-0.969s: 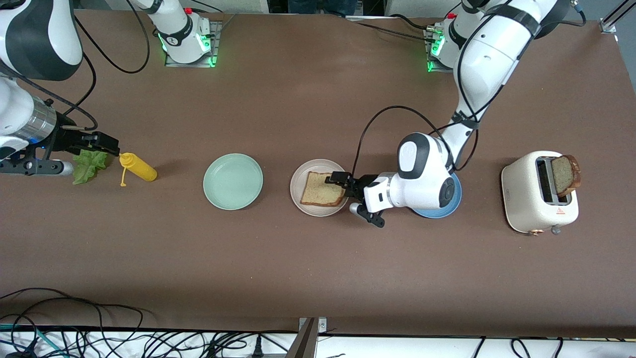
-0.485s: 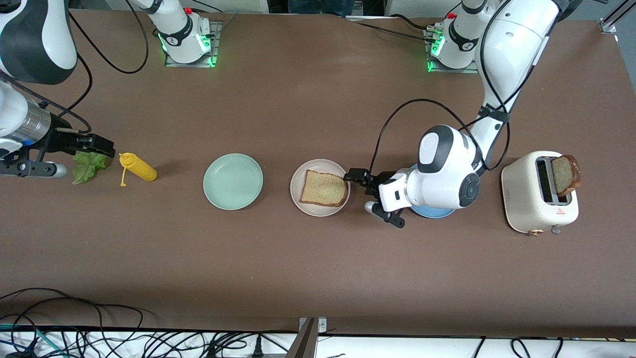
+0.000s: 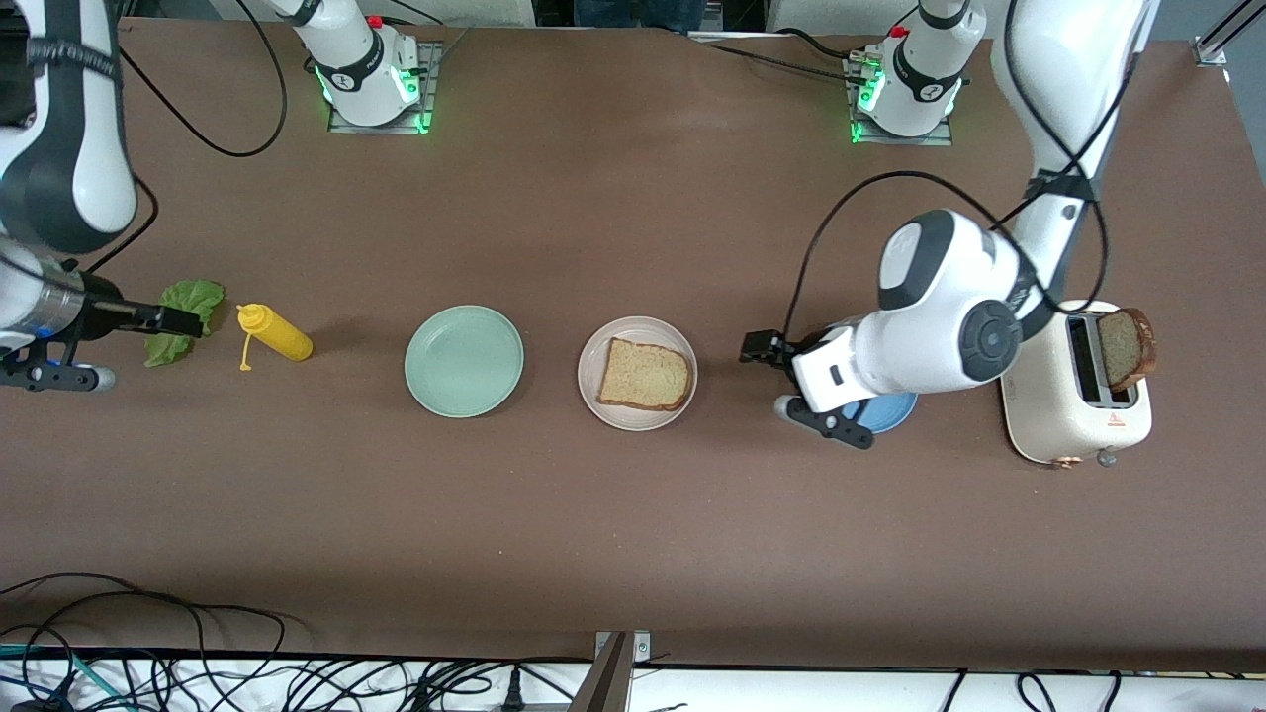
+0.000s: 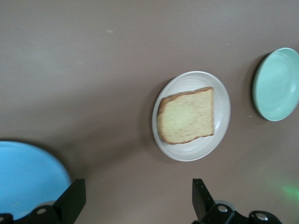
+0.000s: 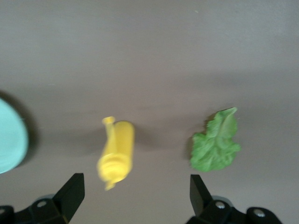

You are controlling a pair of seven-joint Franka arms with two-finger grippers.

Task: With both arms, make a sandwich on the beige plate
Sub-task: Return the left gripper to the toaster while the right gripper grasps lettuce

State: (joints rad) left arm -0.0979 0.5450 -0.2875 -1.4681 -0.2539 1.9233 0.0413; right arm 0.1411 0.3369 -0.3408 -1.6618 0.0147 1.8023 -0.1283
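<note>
Left hand (image 3: 760, 348) spread empty, its arm hiding most of blue plate (image 3: 887, 412), right hand (image 3: 183, 321) spread over lettuce (image 3: 183, 316)

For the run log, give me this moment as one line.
bread slice on beige plate | left gripper open, empty, beside plate | right gripper open, over lettuce

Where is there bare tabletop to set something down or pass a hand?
Bare table spans the whole strip nearer the camera than the plates, and between the row and the bases. Crowded: the left gripper, open, by the blue plate and toaster; the right gripper, open, over the lettuce.
</note>
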